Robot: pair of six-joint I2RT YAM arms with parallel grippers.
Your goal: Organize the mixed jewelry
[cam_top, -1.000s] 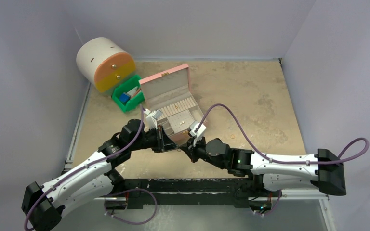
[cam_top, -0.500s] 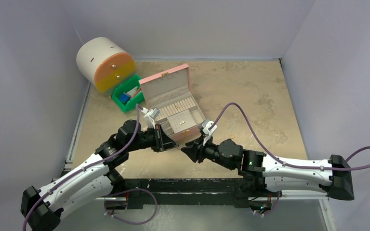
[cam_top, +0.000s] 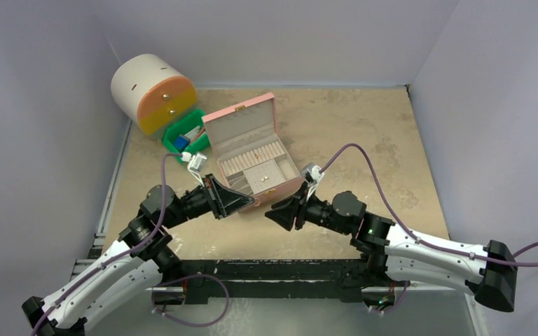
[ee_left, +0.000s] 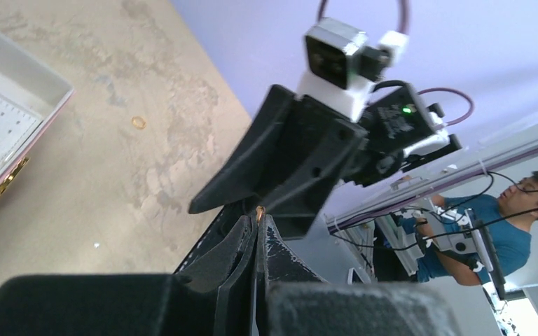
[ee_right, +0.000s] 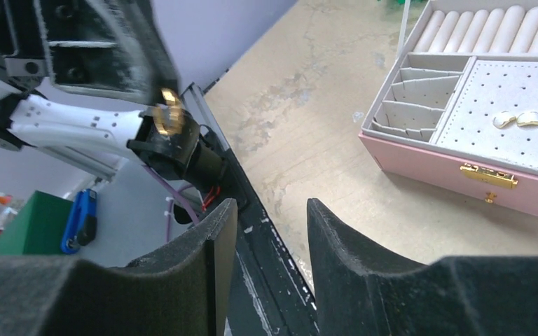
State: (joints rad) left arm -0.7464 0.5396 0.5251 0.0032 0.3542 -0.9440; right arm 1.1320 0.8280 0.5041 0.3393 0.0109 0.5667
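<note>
My left gripper (cam_top: 244, 204) is shut on a tiny gold ring (ee_left: 260, 209), pinched at the fingertips (ee_left: 251, 227) just in front of the open pink jewelry box (cam_top: 278, 192). The ring also shows in the right wrist view (ee_right: 168, 112). My right gripper (cam_top: 273, 214) is open and empty, pointing at the left gripper from close by, near the table's front edge. In its own view the fingers (ee_right: 217, 231) stand well apart. Two small gold pieces (ee_right: 517, 119) lie on the box's perforated pad (ee_right: 532, 84). Another gold ring (ee_left: 138, 122) lies on the table.
A cream and orange round drawer unit (cam_top: 153, 91) stands at the back left, with a green bin (cam_top: 195, 148) holding small items beside it. The box lid (cam_top: 242, 122) stands open. The black front rail (cam_top: 266, 266) runs just below both grippers.
Both grippers have risen in front of the box. The right gripper has opened and now faces the left one. The left stays shut on the ring.
</note>
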